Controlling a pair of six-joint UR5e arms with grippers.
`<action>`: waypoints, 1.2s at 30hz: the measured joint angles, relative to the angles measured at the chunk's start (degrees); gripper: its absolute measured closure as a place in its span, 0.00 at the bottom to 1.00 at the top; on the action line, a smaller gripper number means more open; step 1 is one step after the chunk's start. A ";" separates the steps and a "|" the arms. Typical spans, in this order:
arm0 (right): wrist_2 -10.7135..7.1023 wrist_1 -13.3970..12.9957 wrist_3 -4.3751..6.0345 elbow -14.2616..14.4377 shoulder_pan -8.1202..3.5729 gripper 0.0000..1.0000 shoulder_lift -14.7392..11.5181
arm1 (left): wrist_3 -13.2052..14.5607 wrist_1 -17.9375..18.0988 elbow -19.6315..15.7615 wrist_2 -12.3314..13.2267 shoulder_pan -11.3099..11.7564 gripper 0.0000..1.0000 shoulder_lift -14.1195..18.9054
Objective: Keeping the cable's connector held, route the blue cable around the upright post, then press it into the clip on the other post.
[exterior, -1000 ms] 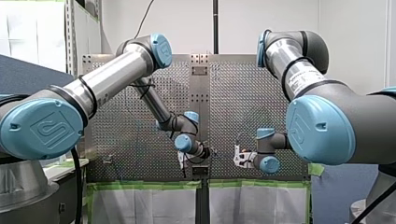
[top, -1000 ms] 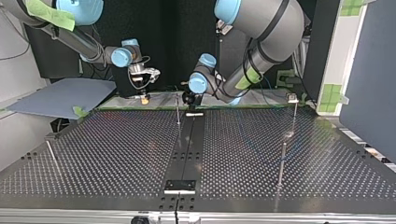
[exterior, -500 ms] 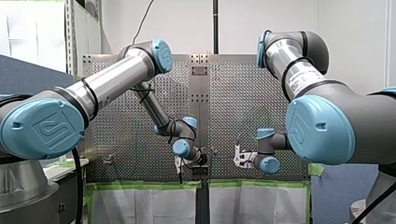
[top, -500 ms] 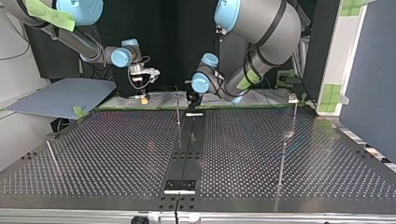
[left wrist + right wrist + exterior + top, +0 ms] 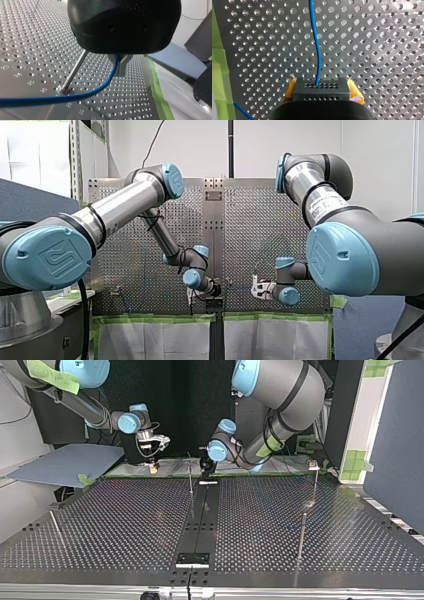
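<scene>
In the left wrist view my left gripper [image 5: 120, 71] has its metal fingers shut on the blue cable [image 5: 82, 95], which curves down from them and runs off along the perforated plate past the foot of an upright post [image 5: 74, 72]. In the right wrist view the yellow pads [image 5: 356, 92] of my right gripper [image 5: 321, 84] are shut on a black connector [image 5: 321, 90], and the cable [image 5: 317, 45] leads straight ahead from it. In the top view my left gripper [image 5: 205, 467] hangs beside the thin post [image 5: 190, 479], with my right gripper [image 5: 153, 461] to its left.
A post with a clip on top [image 5: 314, 478] stands at the top view's right, a plain post [image 5: 301, 535] nearer the camera, and a leaning one [image 5: 55, 527] at the left. Green tape [image 5: 219, 75] lines the table edge by my right gripper. A blue-grey board [image 5: 65, 462] lies off the table.
My left arm has lowered and shifted a little, taking its gripper slightly away from the thin post at the table's edge. My right arm has stayed in place.
</scene>
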 joint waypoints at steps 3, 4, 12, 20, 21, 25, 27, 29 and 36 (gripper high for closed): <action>-0.01 0.08 0.01 -0.40 -0.01 1.00 0.04 | -0.04 0.04 0.00 1.17 0.05 1.00 0.02; -0.01 0.10 0.01 -0.55 -0.02 1.00 0.07 | -0.14 0.07 0.00 1.54 0.08 1.00 0.05; -0.05 0.05 -0.04 -1.14 -0.01 1.00 0.22 | -3.49 2.04 0.01 3.12 0.35 1.00 0.12; -0.10 0.04 -0.01 -1.72 -0.30 1.00 0.38 | -7.77 5.38 0.23 1.71 0.43 1.00 0.84; -0.10 0.03 0.00 -1.82 -0.38 1.00 0.40 | -8.16 5.54 0.45 1.32 0.42 1.00 0.90; -0.06 -0.07 0.01 -2.24 -0.74 1.00 0.50 | -8.81 5.53 1.06 0.12 0.40 1.00 0.95; -0.04 -0.08 0.01 -2.45 -0.92 1.00 0.52 | -8.92 5.48 1.27 -0.41 0.44 1.00 0.95; -0.06 -0.06 0.03 -2.73 -1.11 1.00 0.57 | -8.98 5.44 1.41 -0.88 0.46 1.00 0.95; -0.09 0.06 0.07 -3.57 -1.62 1.00 0.86 | -9.51 5.40 1.72 -1.56 0.54 1.00 0.96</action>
